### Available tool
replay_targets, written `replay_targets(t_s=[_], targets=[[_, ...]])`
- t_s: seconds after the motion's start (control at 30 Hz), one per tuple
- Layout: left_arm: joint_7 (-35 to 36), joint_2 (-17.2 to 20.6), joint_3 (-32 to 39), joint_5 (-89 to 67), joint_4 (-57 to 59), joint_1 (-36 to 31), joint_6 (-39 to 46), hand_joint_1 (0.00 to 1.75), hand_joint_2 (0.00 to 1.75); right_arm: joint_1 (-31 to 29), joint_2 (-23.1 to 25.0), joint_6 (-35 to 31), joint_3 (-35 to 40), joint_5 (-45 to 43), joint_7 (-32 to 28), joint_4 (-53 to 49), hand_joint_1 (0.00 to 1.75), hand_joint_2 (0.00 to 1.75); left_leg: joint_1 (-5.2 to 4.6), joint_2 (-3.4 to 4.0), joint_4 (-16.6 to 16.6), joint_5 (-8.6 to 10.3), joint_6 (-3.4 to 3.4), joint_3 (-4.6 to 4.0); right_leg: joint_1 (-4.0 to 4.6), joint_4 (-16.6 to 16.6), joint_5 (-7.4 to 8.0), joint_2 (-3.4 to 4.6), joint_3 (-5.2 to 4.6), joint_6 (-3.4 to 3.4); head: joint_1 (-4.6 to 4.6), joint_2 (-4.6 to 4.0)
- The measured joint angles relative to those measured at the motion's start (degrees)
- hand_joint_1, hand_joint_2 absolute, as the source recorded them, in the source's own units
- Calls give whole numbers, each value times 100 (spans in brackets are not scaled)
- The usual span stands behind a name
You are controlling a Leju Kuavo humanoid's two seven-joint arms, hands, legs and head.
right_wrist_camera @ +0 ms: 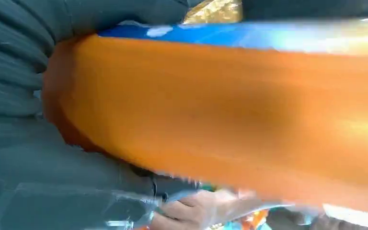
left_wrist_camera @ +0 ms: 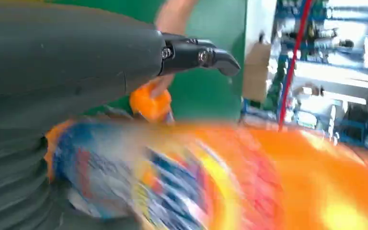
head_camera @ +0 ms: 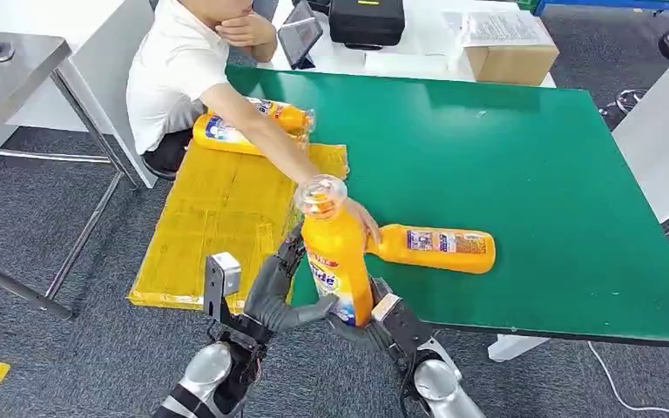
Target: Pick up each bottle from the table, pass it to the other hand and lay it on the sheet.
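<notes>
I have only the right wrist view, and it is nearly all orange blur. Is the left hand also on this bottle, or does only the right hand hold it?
Observer: Only the right hand holds it. In the head view the left hand is open and the right hand grips the lower part of the upright bottle at the near edge of the green table.
Operator: I see somebody's fingers at the picture's edge. Whose are they?
Observer: A person's hand rests on a second bottle, which lies on the table just behind the held one.
Operator: Is anything on the sheet?
Observer: A third bottle lies at the far end of the yellow sheet; the person's arm reaches over it.
</notes>
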Motion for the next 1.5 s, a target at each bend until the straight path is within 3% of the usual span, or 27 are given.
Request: replay_targets(t_s=[0.33,0.73,1.0,1.5], targets=[[105,101,-33,17,-230,59,-37,0,175,28,-35,-446,-166,310,79,214,175,175,-1,0,0,0,0,0,0,0,1,0,0,1,0,0],[297,175,-118,70,-239,59,-299,0,175,31,-37,-544,-477,405,116,411,175,175,-1,-1,0,0,0,0,0,0,0,-1,0,0,0,0],[446,205,-144,-92,-25,4,-190,0,175,-114,11,-1556,-377,1765,437,672,175,175,0,0,0,1,0,0,0,0,1,0,0,0,0,0],[437,127,-87,170,413,-370,-288,0,175,-315,179,-1491,68,1744,256,1045,175,175,-1,0,0,1,-1,-1,-1,2,1,-1,-1,0,0,0]])
